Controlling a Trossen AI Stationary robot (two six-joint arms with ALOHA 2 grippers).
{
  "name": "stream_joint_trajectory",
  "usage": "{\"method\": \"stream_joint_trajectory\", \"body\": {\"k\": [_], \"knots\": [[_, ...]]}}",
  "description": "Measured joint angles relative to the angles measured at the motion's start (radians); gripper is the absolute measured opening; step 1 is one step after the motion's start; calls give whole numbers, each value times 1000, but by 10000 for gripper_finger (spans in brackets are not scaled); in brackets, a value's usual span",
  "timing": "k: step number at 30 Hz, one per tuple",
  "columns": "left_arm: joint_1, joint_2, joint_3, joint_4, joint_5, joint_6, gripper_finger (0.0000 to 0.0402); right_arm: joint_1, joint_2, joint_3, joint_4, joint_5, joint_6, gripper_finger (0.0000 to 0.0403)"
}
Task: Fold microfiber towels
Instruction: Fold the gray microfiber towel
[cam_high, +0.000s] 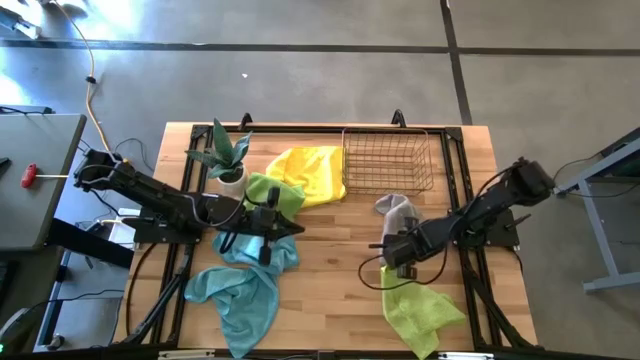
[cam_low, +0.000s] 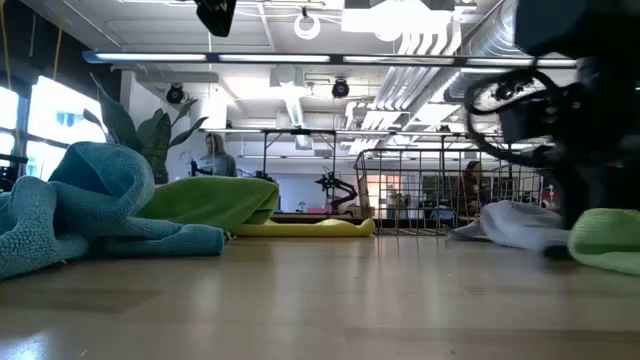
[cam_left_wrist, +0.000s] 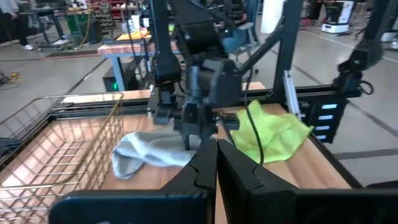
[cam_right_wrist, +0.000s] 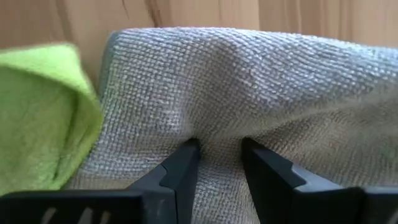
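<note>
A grey towel (cam_high: 395, 208) lies crumpled on the table in front of the wire basket, with a lime green towel (cam_high: 420, 308) nearer the front edge. My right gripper (cam_high: 396, 250) is down on the grey towel's near part (cam_right_wrist: 249, 74) and partly open on it. The lime towel's edge (cam_right_wrist: 37, 112) lies right beside it. A teal towel (cam_high: 240, 285) lies bunched at the front left. My left gripper (cam_high: 270, 232) hovers over the teal towel's far part. Its fingers (cam_left_wrist: 216, 158) are shut, and nothing shows between them. A yellow towel (cam_high: 310, 170) and a second green towel (cam_high: 275, 192) lie near the plant. My right gripper has a raised fold of the grey towel (cam_right_wrist: 217, 146) between its two parted fingers, which slant down onto it from above. The cloth puckers up between the fingertips. The rest of the towel lies slack on the table.
A wire mesh basket (cam_high: 388, 160) stands at the back right of the table. A small potted plant (cam_high: 228, 160) stands at the back left. Bare wood (cam_high: 330, 270) lies between the teal and lime towels. People and benches show in the room behind.
</note>
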Motion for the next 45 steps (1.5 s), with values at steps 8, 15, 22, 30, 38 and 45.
{"method": "stream_joint_trajectory", "body": {"k": [8, 15, 22, 30, 38, 45], "knots": [[-36, 0, 0, 5, -1, 0, 3, -115, 32, -5, 443, 218, -251, 124], [-54, 0, 0, -30, -1, 0, 3, -230, 15, -3, 727, 312, -341, 124], [-53, 0, -1, -117, -2, -4, 3, -234, -82, -3, 396, -18, -222, 124], [-53, 7, -1, -123, -4, -18, 3, -163, -99, -23, 155, 26, -179, 124], [-53, 7, -1, -123, 6, -20, 3, -191, 37, -55, 380, 77, -239, 124], [-53, 7, -1, -123, 22, -31, 3, -239, 140, -60, 715, 98, -326, 124]]}}
